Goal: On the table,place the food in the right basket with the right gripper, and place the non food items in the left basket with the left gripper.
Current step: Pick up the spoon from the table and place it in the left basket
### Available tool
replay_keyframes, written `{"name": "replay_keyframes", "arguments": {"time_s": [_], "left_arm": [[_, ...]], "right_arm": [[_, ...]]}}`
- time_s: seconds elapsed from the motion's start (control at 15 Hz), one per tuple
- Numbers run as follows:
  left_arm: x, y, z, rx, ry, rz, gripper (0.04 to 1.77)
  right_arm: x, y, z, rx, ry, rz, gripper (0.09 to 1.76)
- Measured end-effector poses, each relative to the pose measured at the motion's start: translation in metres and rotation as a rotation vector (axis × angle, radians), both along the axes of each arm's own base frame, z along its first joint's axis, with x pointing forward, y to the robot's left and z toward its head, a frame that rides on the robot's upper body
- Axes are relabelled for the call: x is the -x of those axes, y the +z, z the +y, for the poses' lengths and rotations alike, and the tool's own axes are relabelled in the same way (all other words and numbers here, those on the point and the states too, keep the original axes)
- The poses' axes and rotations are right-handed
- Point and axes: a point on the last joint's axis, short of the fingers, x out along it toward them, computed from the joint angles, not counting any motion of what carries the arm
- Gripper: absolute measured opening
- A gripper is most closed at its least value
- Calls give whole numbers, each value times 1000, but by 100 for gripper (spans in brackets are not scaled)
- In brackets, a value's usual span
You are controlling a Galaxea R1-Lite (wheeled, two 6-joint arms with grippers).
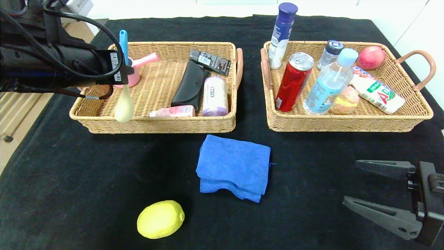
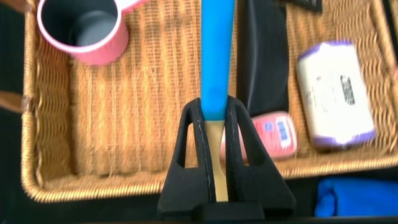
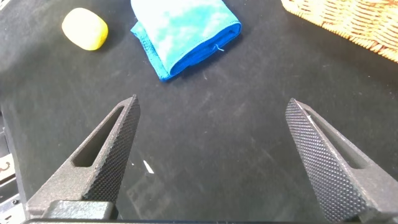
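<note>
While left claw grips spoon over left basket, right claw gapes.

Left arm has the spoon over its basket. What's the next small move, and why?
Probably open the left gripper to drop the spoon. It is shut on the teal handle, and the bowl hangs over the left basket near the front rim, beside the pink saucepan. The right gripper waits open over the table; lemon and blue cloth remain.
</note>
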Motion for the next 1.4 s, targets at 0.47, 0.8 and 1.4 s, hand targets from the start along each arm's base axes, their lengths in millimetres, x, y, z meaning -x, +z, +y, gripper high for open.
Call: {"name": "replay_keyframes", "arguments": {"time_s": [0.47,0.8,1.4], "left_arm": [[-34,6,-6,82,18,-89,22],[-57,1,-12,100,21,-127,22],[-67,-8,-16,94,20,-106,82]], "right_arm": [[0,0,0,0,0,-1,171],[0,0,0,0,-3,-1,171],[0,1,0,-1,-3,-4,171]]}}
